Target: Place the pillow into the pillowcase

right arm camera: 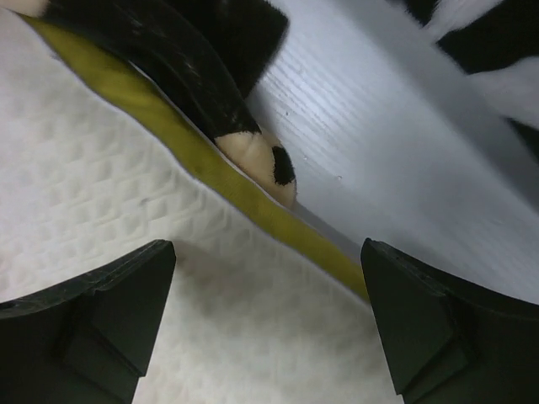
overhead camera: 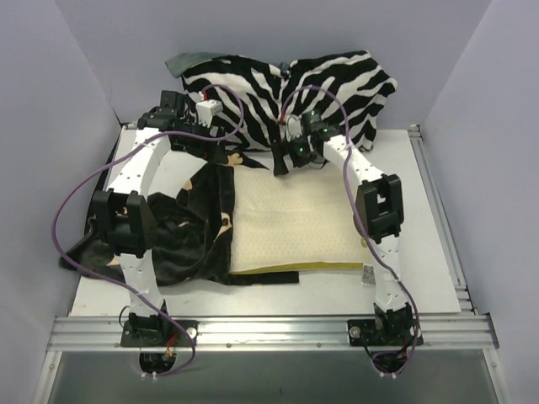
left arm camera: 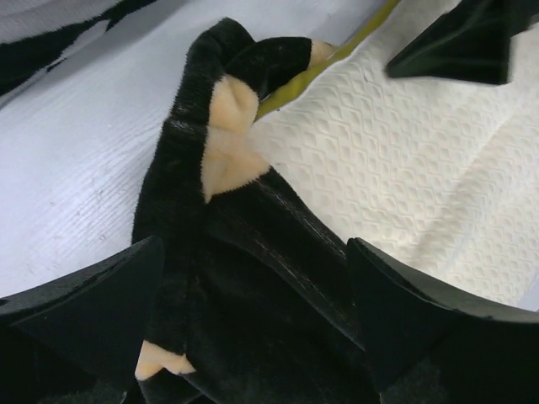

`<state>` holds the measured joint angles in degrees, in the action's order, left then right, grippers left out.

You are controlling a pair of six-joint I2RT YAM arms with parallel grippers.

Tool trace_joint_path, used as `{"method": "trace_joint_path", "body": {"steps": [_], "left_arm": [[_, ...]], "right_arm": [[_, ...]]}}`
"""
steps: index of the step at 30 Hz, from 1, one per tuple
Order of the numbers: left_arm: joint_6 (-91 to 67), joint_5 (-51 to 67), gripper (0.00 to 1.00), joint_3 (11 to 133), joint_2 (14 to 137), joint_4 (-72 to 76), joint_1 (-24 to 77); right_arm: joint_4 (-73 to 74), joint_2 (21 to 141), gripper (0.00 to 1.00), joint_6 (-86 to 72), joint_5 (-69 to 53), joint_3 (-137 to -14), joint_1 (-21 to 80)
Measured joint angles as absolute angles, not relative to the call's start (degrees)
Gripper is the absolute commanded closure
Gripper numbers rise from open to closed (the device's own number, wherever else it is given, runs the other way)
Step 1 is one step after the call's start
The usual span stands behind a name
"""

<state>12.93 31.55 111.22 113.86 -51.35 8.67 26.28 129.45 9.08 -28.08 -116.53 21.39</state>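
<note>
My left gripper (left arm camera: pixel 254 252) hangs with its fingers (left arm camera: pixel 84 311) spread wide, clamped on nothing. Between them lies the pillowcase (left arm camera: pixel 244 320), black velvety fabric with tan motifs, bunched into a ridge that runs away from me to a folded corner. Whether my pads touch it I cannot tell.

Just right of that fold the pillow (left arm camera: pixel 413 177) lies bare, its dimpled cream face and olive edge band (left arm camera: pixel 337 61) showing past the case's corner. From above, the case is heaped over the pillow's left part and reaches the left edge of the table (overhead camera: pixel 421 278). The rest of the pillow lies flat mid-table.

My right gripper (right arm camera: pixel 268 252) is over the pillow's far edge, fingers wide apart and empty. The edge band runs diagonally between them, and a tan-tipped flap of the case lies just beyond it on the white tabletop. The zebra-striped cushion (overhead camera: pixel 337 84) sits close behind both grippers at the back.
</note>
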Motion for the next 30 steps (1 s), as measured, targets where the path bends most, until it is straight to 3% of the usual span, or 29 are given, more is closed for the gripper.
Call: {"method": "trace_joint_path", "body": {"steps": [2,4,5,7,8,10,11,19,27,30], "left_arm": [[13.0,31.6,0.02,113.0,115.1,-51.4,8.1],[13.8,31.9,0.03,114.1,115.8,-51.4,7.6],[14.2,32.1,0.03,114.7,116.2,-51.5,7.3],[14.6,32.9,0.03,115.2,117.1,-51.5,6.5],[14.9,33.3,0.03,115.2,117.5,-51.5,6.1],[15.6,33.9,0.03,114.8,118.3,-51.5,5.4],[15.8,34.3,0.03,114.4,118.5,-51.6,5.0],[18.2,41.7,0.03,108.9,118.3,-52.2,5.7],[19.4,47.9,0.04,99.3,115.3,-57.5,7.6],[19.9,47.5,0.12,97.4,114.5,-58.7,7.8]], "right_arm": [[27.1,133.9,0.02,9.0,-29.6,-117.6,21.5],[28.1,136.6,0.11,8.7,-32.1,-117.5,21.6],[28.0,137.1,0.31,8.8,-33.4,-116.7,21.7],[27.5,136.1,0.51,10.0,-36.0,-113.8,22.0],[26.8,134.9,0.7,10.6,-37.1,-111.4,22.4],[26.6,131.2,0.84,13.2,-38.7,-106.0,23.7],[26.7,129.3,0.98,14.4,-38.9,-103.4,24.7],[30.0,118.5,1.0,22.7,-39.4,-92.0,32.6],[30.0,115.8,1.0,23.5,-39.4,-90.3,28.4],[29.8,113.6,1.0,24.1,-39.4,-88.9,27.8]]}}
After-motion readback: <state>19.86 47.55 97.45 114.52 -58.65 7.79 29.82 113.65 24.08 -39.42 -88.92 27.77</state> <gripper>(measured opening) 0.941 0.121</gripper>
